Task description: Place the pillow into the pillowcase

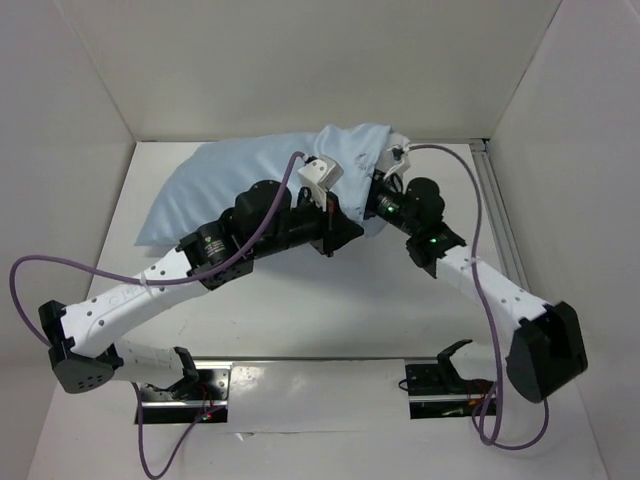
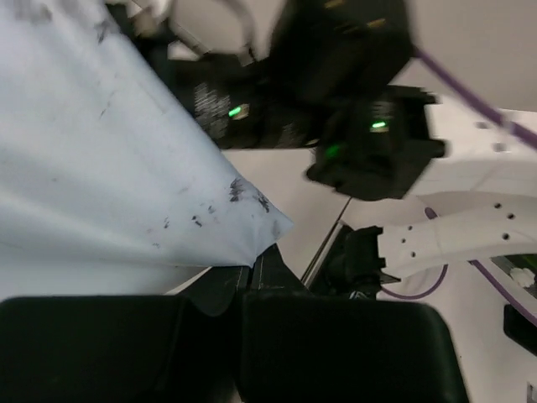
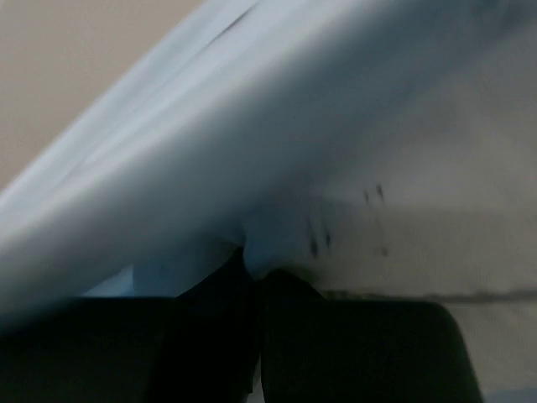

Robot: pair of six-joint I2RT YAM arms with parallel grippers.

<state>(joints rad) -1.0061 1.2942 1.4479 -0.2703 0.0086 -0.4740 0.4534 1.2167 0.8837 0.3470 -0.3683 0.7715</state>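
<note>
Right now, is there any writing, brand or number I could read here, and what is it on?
None can be read.
Round label on the left arm's black joint: too small.
White print on a black housing: blurred.
The pillowcase: dark specks only, no letters.

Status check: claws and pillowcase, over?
Left claw shut on pillowcase corner. Right claw shut on its cloth too. Case plump; pillow itself just visible at the right end. Claws close together at its right end; nothing else in the way.
</note>
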